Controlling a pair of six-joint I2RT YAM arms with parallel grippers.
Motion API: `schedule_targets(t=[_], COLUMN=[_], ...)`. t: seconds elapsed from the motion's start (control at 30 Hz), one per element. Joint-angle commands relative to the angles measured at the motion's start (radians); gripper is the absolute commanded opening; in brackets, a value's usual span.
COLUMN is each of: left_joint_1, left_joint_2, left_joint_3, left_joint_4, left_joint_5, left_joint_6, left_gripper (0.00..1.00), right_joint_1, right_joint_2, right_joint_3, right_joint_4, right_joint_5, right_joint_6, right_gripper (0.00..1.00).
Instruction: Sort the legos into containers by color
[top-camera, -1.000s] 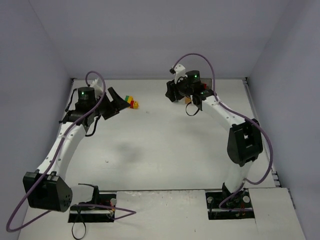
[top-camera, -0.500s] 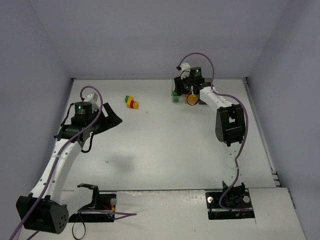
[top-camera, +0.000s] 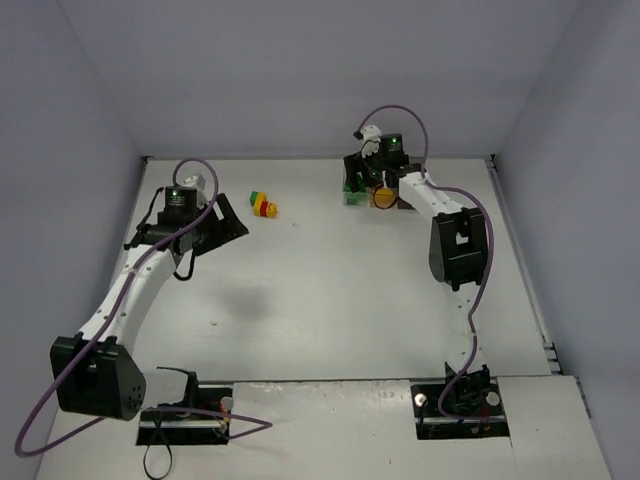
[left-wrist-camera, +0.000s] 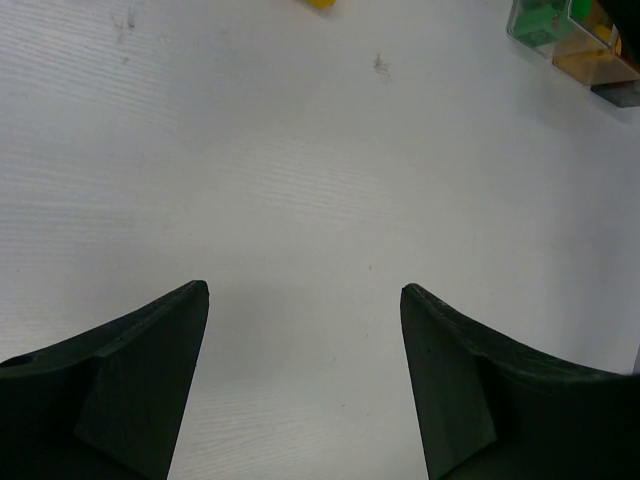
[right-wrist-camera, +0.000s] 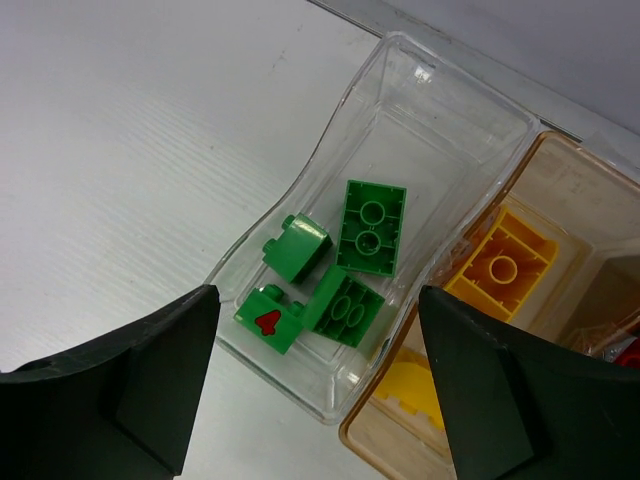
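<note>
A clump of green, red and yellow legos (top-camera: 264, 205) lies on the table at the far middle-left. My left gripper (top-camera: 232, 222) is open and empty, fairly high over bare table just left of the clump; its wrist view shows its gripper (left-wrist-camera: 305, 290) with only a yellow brick edge (left-wrist-camera: 320, 3) at the top. The containers (top-camera: 372, 196) stand at the far middle. My right gripper (right-wrist-camera: 320, 292) is open and empty above the clear box (right-wrist-camera: 420, 90), which holds several green bricks (right-wrist-camera: 371, 228). The orange box (right-wrist-camera: 560, 180) holds yellow bricks (right-wrist-camera: 500, 262).
The containers also show in the left wrist view (left-wrist-camera: 565, 30) at the top right. A bit of red (right-wrist-camera: 625, 350) shows at the right edge of the right wrist view. Grey walls close the table on three sides.
The right arm came down lower over the containers and opened its gripper wider. The left gripper pulled back from the clump, then moved a little toward it again.
</note>
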Motion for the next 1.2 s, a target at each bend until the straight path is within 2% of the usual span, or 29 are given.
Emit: schedule_targets(t=[0.0, 0.4, 0.53, 0.63, 0.8, 0.9, 1.17], left_joint_1=[0.001, -0.004, -0.027, -0.040, -0.045, -0.054, -0.083], left_joint_2=[0.073, 0.533, 0.668, 0.749, 0.846, 0.894, 1.024], left_joint_3=[0.104, 0.437, 0.544, 0.629, 0.736, 0.767, 0.851], left_joint_4=[0.082, 0.086, 0.098, 0.109, 0.134, 0.167, 0.152], left_joint_5=[0.006, -0.105, -0.183, -0.218, -0.224, -0.212, -0.310], left_joint_6=[0.009, -0.050, 0.012, 0.062, 0.053, 0.049, 0.059], left_gripper=[0.71, 0.71, 0.71, 0.71, 0.71, 0.71, 0.68], right_joint_1=[0.000, 0.044, 0.061, 0.064, 0.087, 0.094, 0.097], right_joint_2=[-0.165, -0.507, -0.614, -0.675, -0.760, -0.806, -0.880], right_joint_3=[-0.007, -0.354, -0.462, -0.533, -0.645, -0.702, -0.785], right_joint_4=[0.046, 0.112, 0.115, 0.115, 0.112, 0.110, 0.109], right_joint_5=[-0.025, 0.005, -0.001, -0.027, -0.041, -0.045, -0.061], right_joint_6=[0.043, 0.179, 0.219, 0.247, 0.262, 0.279, 0.304], right_gripper=[0.77, 0.77, 0.77, 0.77, 0.77, 0.77, 0.78])
